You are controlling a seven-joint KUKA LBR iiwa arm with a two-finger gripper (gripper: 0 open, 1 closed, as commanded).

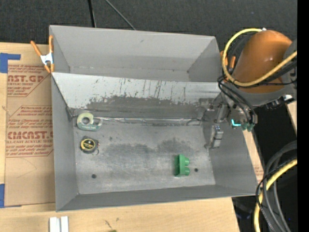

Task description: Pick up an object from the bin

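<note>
Grey metal bin [145, 151] on a pale wooden surface [159, 211], floor all scuffed and mostly bare, so you've got an easy one here. Only a few bits in there: a green block [182, 166] on the floor toward the lower right as the camera sees it, a pale tape roll [88, 122] by the left wall, and a small round gold-and-black disc [88, 144] just below the roll. The two on the left are well apart from the block.

Your pincer [215, 140] hangs at the right end of the bin, about where the floor meets the sloping right wall, pointing down. I honestly can't tell if it's open or closed from this angle, it's just a dark tangle there. I don't see anything held in it, and nothing lies right under it.

So my read: you're at the approach step, no pick made yet. The green block is the nearest candidate, sitting near the pincer, below and a bit left of it in the view. If you go for that one, the next move calls for sliding in off the wall until you're square over the block, making sure the pincer is open, lining it up across the block's short side, then coming straight down. It's small and looks ridged on top, so I'd guess a sloppy line-up just nudges it away.
</note>
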